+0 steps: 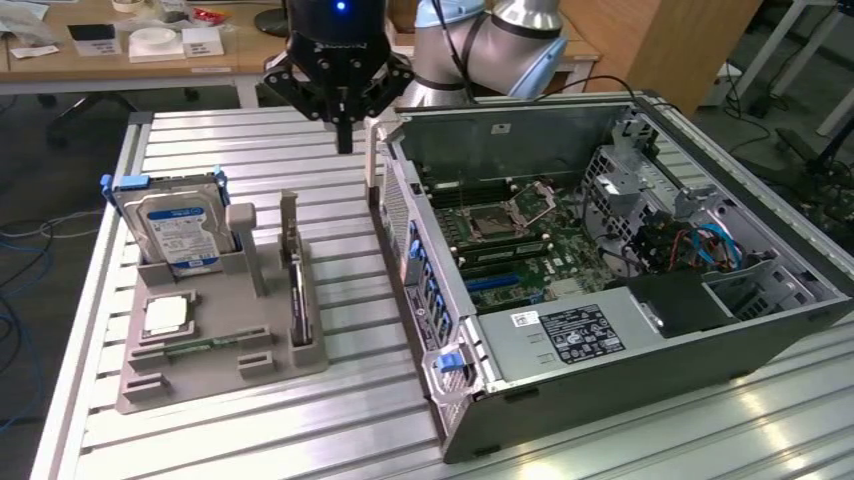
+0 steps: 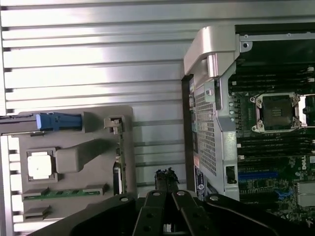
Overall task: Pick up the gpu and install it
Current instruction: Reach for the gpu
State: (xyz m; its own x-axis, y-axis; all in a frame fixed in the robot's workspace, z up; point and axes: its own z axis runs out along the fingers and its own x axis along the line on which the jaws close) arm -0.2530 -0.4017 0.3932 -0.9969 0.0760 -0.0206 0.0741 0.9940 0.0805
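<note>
Silver ribbed metal forms the desk (image 1: 267, 140) that fills most of the exterior view. On the exterior view's left, in the lower left of the frame, we see a grey moulded holder (image 1: 214, 365) carrying several computer parts. A boxy hard drive (image 1: 180, 225) with a blue and white label stands upright at the holder's far end. A square processor chip (image 1: 166, 316) lies flat below it in the frame, and a narrow green memory stick (image 1: 200, 347) stands on its long edge just beside the chip.

Along the holder's edge nearest the frame's middle, the gpu (image 1: 300, 300) stands on its long edge in a slot, a thin dark card seen almost edge-on. Nothing touches it.

On the exterior view's right, an open computer case (image 1: 641, 350) lies on its side, showing a green motherboard (image 1: 534, 250) with an empty processor socket.

In the upper middle of the frame, the black gripper (image 1: 344, 138) hangs from the arm (image 1: 507, 40), pointing straight down. Its fingers are pressed together and hold nothing. It hovers above bare desk, beside the far corner of the case and well apart from the gpu.

In the wrist view we see the closed fingertips over the desk between the holder and the case.
</note>
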